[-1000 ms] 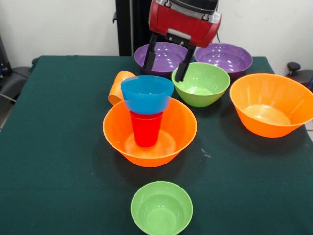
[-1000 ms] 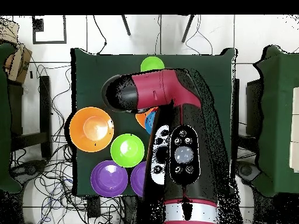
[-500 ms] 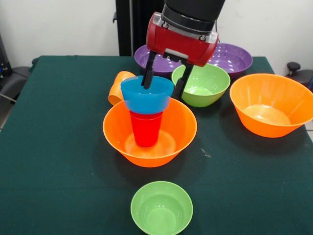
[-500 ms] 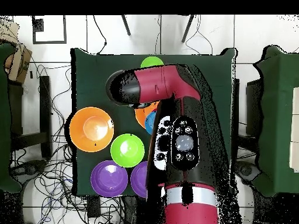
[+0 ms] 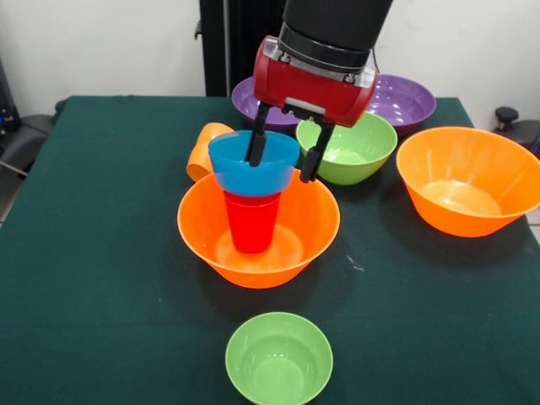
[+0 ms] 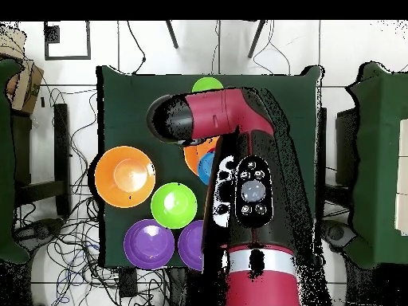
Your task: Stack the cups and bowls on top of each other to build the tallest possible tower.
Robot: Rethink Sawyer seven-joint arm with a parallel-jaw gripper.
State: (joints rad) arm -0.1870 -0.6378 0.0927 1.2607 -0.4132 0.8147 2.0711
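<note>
The gripper point(image 5: 283, 160) is open and sits in front of the blue bowl point(image 5: 253, 162) and to its right. One finger shows in front of the bowl, one is outside its right rim. The blue bowl rests on the red cup point(image 5: 251, 222) in the big orange bowl point(image 5: 258, 228).

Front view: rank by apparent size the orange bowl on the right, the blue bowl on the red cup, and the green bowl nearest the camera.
1. Orange bowl on the right, clearly largest.
2. Green bowl, nearer the camera; it looks larger than the blue one.
3. Blue bowl.
</note>
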